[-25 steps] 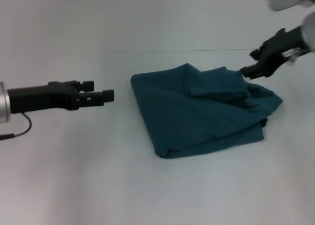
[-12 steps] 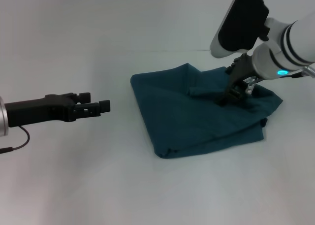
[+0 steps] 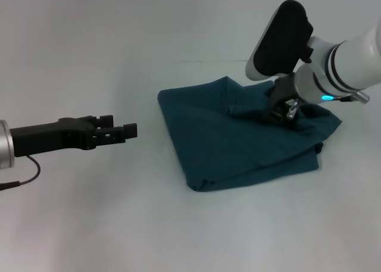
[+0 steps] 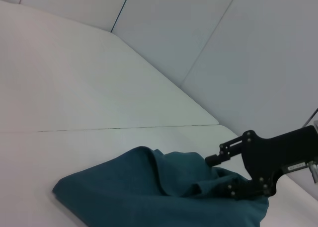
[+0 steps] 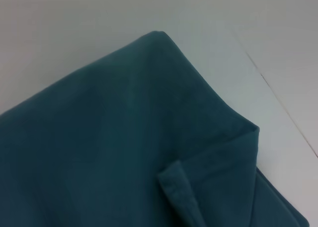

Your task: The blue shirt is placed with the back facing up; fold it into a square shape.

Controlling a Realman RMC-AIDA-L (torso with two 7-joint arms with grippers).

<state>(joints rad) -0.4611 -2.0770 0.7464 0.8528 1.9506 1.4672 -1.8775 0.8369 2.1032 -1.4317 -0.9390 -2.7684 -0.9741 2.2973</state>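
Head view shows the blue shirt (image 3: pixel 244 135) lying on the white desk (image 3: pixel 119 224) a little right of centre, already gathered into a rough, lumpy block: its near and left edges run fairly straight, while the right side bulges and a loose flap stands up near the far edge. The right tool (image 3: pixel 284 112) is down on that raised flap at the shirt's far right, touching the cloth; its fingers are spread, not yet pinching the fabric. The left tool (image 3: pixel 122 131) hovers over bare desk, well apart from the shirt's left edge, with its fingers spread wide open and nothing between them. From the left wrist view the shirt (image 4: pixel 159 194) sits as a soft mound with the right tool (image 4: pixel 248 180) resting on its far side. From the right wrist view the shirt (image 5: pixel 114 152) fills the lower left of the picture, with a small turned-up hemmed corner poking out of the layers. This cloth looks light, limp and several layers thick, so it will likely sag and drag rather than hold a crease; a sensible hold is a pinch on the loose flap's hemmed edge or corner, taking only that layer, then laying it flat to square off the bulging right side.
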